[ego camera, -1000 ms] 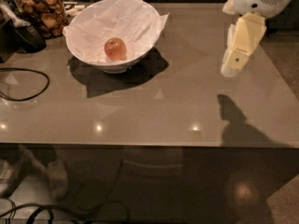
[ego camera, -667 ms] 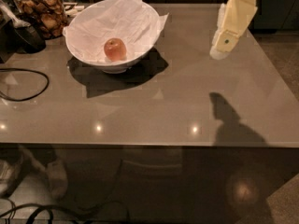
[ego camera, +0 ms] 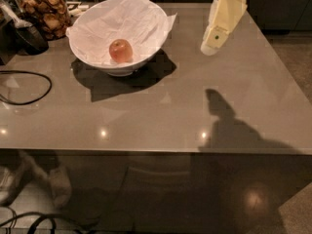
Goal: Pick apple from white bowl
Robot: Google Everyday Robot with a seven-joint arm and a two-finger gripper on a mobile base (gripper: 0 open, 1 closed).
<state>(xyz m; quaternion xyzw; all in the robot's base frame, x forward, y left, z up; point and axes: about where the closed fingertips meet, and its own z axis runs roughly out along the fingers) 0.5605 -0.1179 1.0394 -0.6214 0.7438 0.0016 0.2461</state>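
The reddish-orange apple (ego camera: 121, 50) lies inside the white bowl (ego camera: 92, 50), which is lined with crinkled white paper and stands at the back left of the grey table. My gripper (ego camera: 214, 42) hangs above the table at the upper right, well to the right of the bowl and higher than its rim. It points down and to the left, and holds nothing that I can see.
A glass jar of brown cookies (ego camera: 45, 9) stands behind the bowl at the far left. A dark object (ego camera: 27, 35) sits beside it and a black cable (ego camera: 29, 87) loops on the table's left side. The table's front edge (ego camera: 156, 151) runs across the view.
My gripper has moved left and toward the back of the table, closer to the bowl. The apple and bowl have not moved.
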